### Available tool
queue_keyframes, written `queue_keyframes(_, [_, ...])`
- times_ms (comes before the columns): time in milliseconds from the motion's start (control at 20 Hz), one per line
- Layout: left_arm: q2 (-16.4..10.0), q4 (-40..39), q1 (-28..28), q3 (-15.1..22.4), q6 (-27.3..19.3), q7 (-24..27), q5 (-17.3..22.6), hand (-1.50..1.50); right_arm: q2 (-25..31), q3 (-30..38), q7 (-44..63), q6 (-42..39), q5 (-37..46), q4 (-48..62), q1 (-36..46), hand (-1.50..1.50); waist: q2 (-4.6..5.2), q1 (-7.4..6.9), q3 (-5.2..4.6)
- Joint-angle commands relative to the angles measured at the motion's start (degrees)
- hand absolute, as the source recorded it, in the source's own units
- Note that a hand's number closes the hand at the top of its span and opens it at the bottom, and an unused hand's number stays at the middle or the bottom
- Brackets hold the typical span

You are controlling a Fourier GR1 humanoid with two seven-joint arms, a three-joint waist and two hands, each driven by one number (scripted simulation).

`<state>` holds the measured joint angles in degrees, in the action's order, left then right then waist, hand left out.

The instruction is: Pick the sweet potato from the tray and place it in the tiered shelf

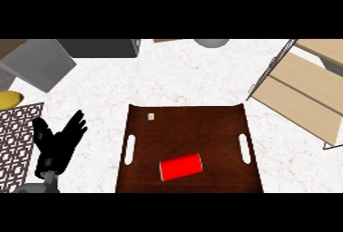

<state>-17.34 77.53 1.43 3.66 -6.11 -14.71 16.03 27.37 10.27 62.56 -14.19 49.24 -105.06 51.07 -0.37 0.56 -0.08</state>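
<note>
Red metal, not orange skin, was what lay on the tray [188, 131]: a red can [181, 166] tipped on its side in the near half of the dark wooden board, between the two handle slots, its pale rim turned left. No sweet potato showed anywhere. The only other thing on the tray was a small pale scrap [151, 116] near the far left corner, too small to name.

The left hand [59, 140] rested at the view's left, off the tray and well apart from the can, fingers straight and spread, holding nothing. The right hand was out of sight. The tiered shelf [301, 90] stood beyond the tray's far right corner.

To my eye the pick had not begun. The next move called for a hand to come over the tray, close round what lay there and carry it right to the shelf.
</note>
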Motion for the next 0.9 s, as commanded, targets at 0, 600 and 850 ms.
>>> queue_keyframes(0, [2.39, -2.86, 2.25, 1.22, -1.55, 0.81, -1.97, 0.00, 4.37, 5.76, 3.08, -7.05, -4.02, 8.54, 5.15, 1.50, 0.39, -0.24, 0.00])
queue_keyframes(600, [0.63, -3.04, 2.14, -2.23, 2.33, 0.13, -1.11, 0.00, 10.07, 8.33, -9.47, -7.66, -6.15, 17.84, 0.15, 1.50, 0.36, -0.73, 0.06])
queue_keyframes(850, [0.95, -1.31, 1.16, -2.61, 2.52, -0.57, -1.88, 0.00, 7.99, 6.09, -12.62, 0.17, -2.26, 25.61, 0.89, 1.50, 0.44, -1.09, 0.06])
